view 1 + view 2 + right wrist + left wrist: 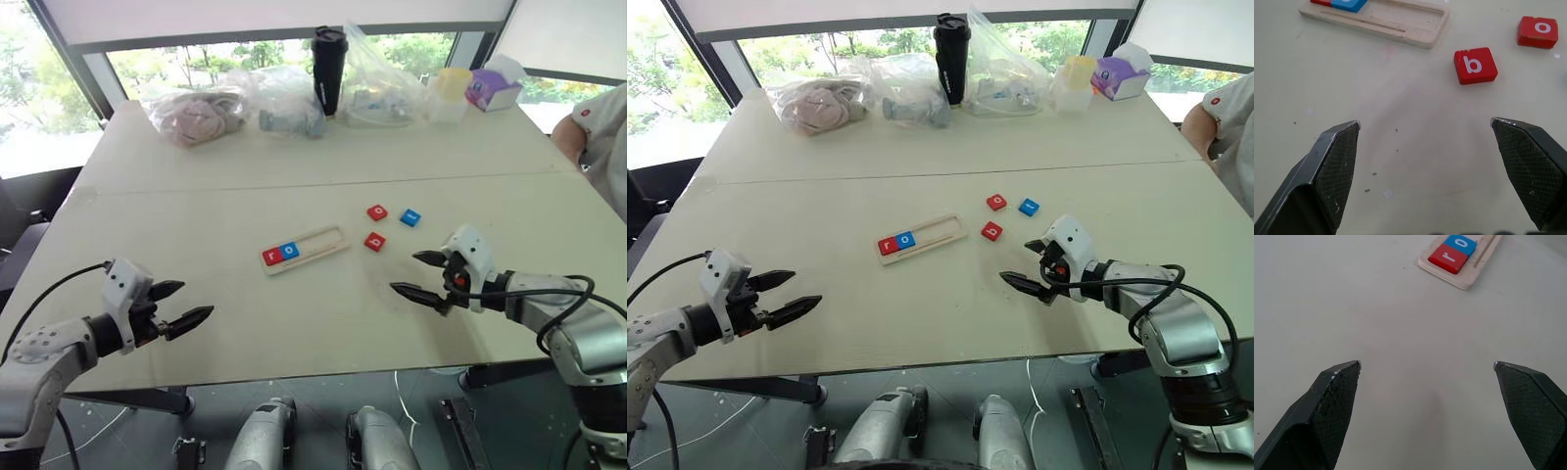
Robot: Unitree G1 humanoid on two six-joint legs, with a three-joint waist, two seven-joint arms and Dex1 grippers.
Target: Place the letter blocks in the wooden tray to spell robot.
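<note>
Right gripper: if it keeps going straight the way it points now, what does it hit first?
Probably bare table first, since the open right gripper tilts down. Skimming above it, the red b block lies nearest that line, slightly off centre, short of the wooden tray. Depth is unclear.

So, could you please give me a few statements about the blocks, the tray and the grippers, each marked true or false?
1. The wooden tray holds two blocks, a red r and a blue o. True.
2. The red b block sits in the tray. False: it lies on the table beside the tray.
3. Both the left gripper and the right gripper are open and empty. True.
4. Three blocks lie outside the tray. True.
5. The right gripper holds the blue block. False: that block lies on the table.
</note>
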